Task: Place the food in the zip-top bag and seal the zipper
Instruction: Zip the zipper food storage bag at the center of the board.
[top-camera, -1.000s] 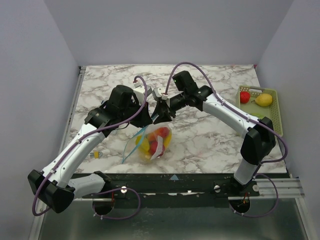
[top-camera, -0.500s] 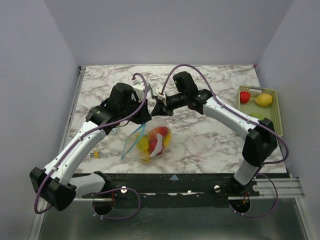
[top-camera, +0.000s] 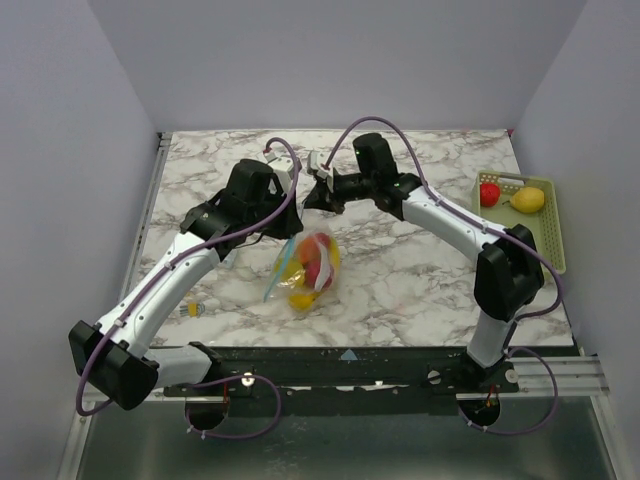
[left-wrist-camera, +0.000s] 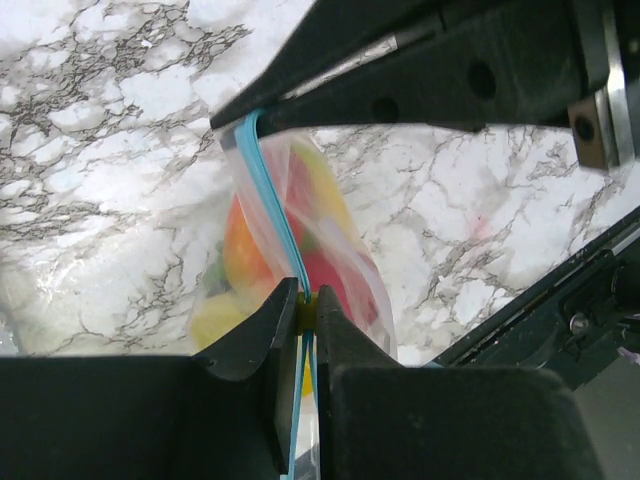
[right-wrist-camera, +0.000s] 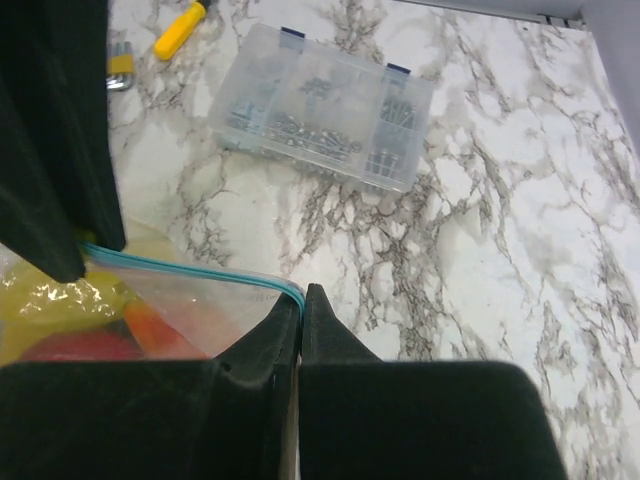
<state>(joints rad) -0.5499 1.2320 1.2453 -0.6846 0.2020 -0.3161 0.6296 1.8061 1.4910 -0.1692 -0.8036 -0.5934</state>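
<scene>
Above the middle of the marble table (top-camera: 430, 280), the right arm is pulling farther back than a second ago, carrying the zip-top bag (top-camera: 312, 268) with it. The left gripper (left-wrist-camera: 308, 306) and right gripper (right-wrist-camera: 301, 300) are each pinching tight on the teal zipper (left-wrist-camera: 268, 180); the food (top-camera: 301, 297) is hanging inside.

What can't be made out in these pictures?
Whether the zipper is sealed: every view, left gripper and right gripper cover parts.
How many food pieces fill the zip-top bag: top view, crumpled plastic blurs them.
How many screws the clear box holds: right wrist view, too small.
</scene>
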